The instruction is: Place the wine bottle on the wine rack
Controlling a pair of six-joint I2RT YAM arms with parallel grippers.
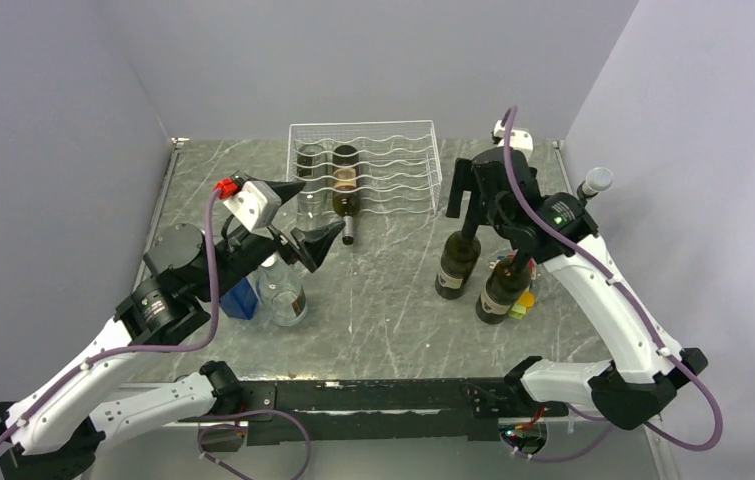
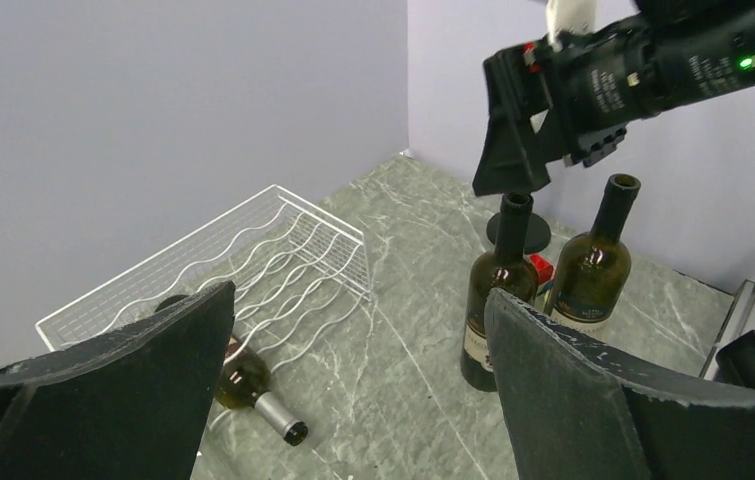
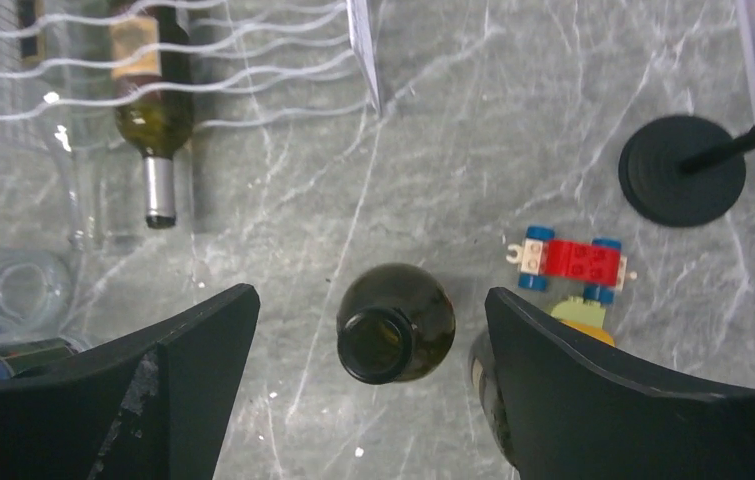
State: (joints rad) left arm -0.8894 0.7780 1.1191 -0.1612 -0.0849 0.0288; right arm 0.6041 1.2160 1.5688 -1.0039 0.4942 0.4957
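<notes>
The white wire wine rack [image 1: 373, 160] stands at the back middle of the table. A dark green wine bottle [image 1: 345, 190] lies in it, neck pointing out the front; it also shows in the right wrist view [image 3: 153, 110] and the left wrist view [image 2: 248, 385]. Two dark wine bottles stand upright right of centre, one [image 1: 458, 265] in front of the other [image 1: 501, 290]. My right gripper [image 1: 466, 205] is open just above the first bottle; its open mouth [image 3: 378, 345] sits between my fingers. My left gripper [image 1: 311, 212] is open and empty, in the air in front of the rack.
A clear glass bottle [image 1: 281, 290] and a blue object [image 1: 238, 298] stand by my left arm. Another clear bottle [image 1: 310, 185] lies in the rack's left side. A red toy car [image 3: 573, 262] and a black round stand [image 3: 681, 170] lie right of the upright bottles.
</notes>
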